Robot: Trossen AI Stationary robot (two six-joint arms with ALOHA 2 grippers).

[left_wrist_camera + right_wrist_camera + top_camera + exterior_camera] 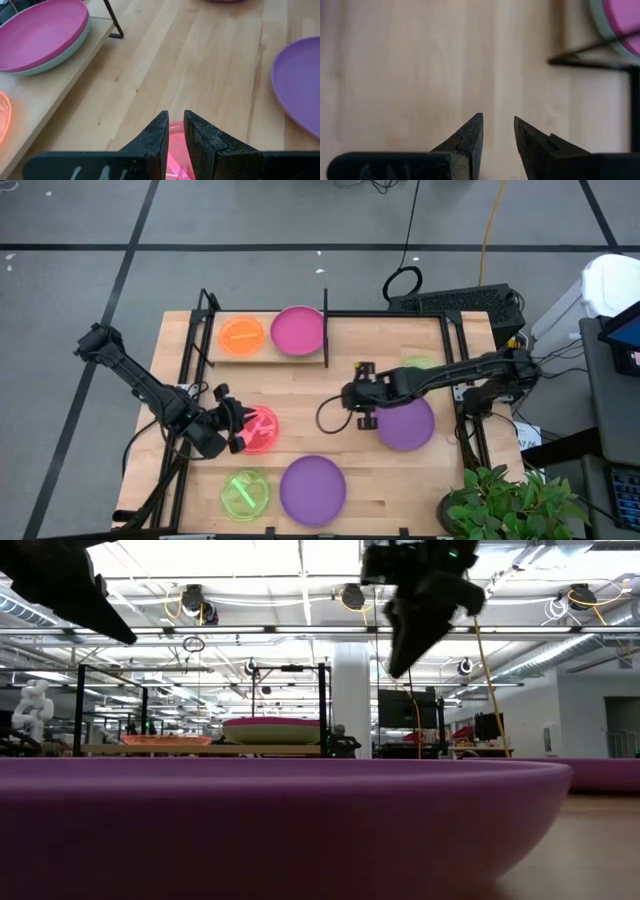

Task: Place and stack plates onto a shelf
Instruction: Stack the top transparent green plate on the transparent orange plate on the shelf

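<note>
So the left gripper sat right over the red plate, fingers narrowly apart and well above its rim. The shelf lay at the back left. The right gripper, slightly parted and empty, hovered mid-table.

high view straight down; low view table-level behind purple plate; both show shelf.
</note>
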